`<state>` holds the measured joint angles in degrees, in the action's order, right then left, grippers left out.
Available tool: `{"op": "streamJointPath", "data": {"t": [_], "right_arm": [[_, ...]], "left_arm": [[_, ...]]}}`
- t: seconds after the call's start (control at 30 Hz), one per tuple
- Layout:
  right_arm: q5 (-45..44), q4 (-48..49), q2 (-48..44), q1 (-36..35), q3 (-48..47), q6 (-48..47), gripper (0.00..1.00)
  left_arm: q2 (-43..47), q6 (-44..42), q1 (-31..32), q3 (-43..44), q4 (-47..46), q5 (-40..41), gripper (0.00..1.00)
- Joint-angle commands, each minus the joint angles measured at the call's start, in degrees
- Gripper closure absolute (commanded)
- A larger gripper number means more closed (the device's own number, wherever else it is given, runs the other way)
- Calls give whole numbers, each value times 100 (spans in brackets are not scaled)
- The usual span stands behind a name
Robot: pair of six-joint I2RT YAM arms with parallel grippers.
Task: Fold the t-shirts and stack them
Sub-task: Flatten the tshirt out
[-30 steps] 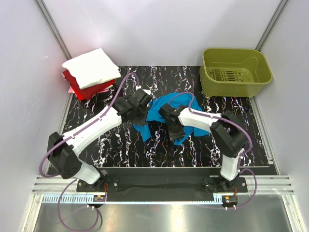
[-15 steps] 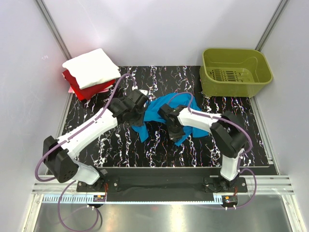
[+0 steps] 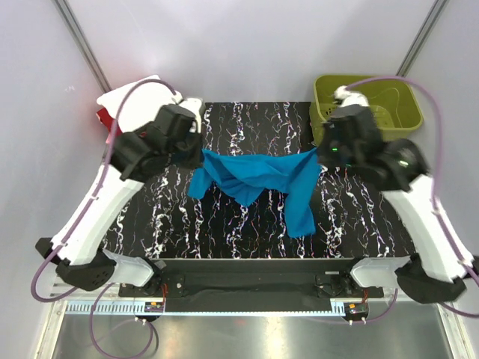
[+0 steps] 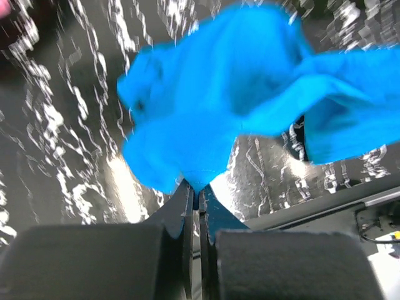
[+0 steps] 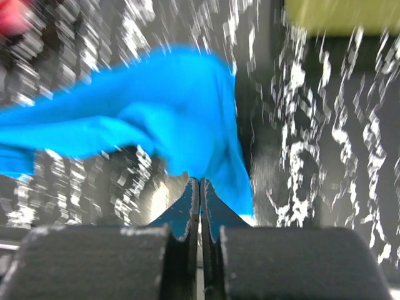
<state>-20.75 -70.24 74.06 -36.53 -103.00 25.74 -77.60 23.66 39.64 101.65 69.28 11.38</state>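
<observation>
White t-shirt [image 3: 114,101] on red t-shirt [image 3: 102,117] sits stacked at upper left. Beside it the left end effector [image 3: 198,158] is clamped on one corner of the turquoise t-shirt [image 3: 254,176]. The shirt lay bunched on the desk [image 3: 224,221] a second ago and now hangs stretched mid-frame. Through the blur, the right end effector [image 3: 319,155] seems clamped on the other corner. Laying it flat likely comes next.

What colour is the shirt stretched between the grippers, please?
Turquoise-blue; the shirt shows best in the top view.
</observation>
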Motion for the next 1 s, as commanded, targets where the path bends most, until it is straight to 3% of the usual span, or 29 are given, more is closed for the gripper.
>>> {"op": "streamJointPath", "data": {"t": [0.0,0.13,0.27,0.57,0.67,0.83,0.97], "right_arm": [[-350,-763,-339,-12,-694,-350,100],[-490,-509,-945,-12,-915,-420,100],[-605,-122,-1787,-20,-687,-639,100],[-403,1046,-3379,-20,-54,-1158,100],[-420,1739,-3827,-12,157,-1351,100],[-877,1997,-3725,-12,-26,-1834,100],[-1736,1646,-2656,-29,-194,-2037,100]], "left_arm": [[351,-536,-9,855,595,110,100],[562,-968,-17,1620,877,146,100],[1043,-1293,-9,1754,799,-100,100],[2626,-1943,0,1411,-361,-1856,100],[2908,-2216,-9,1568,-520,-2095,100],[2620,-2682,0,2262,-389,-2096,100],[2110,-2867,26,2255,-424,-1728,100]]}}
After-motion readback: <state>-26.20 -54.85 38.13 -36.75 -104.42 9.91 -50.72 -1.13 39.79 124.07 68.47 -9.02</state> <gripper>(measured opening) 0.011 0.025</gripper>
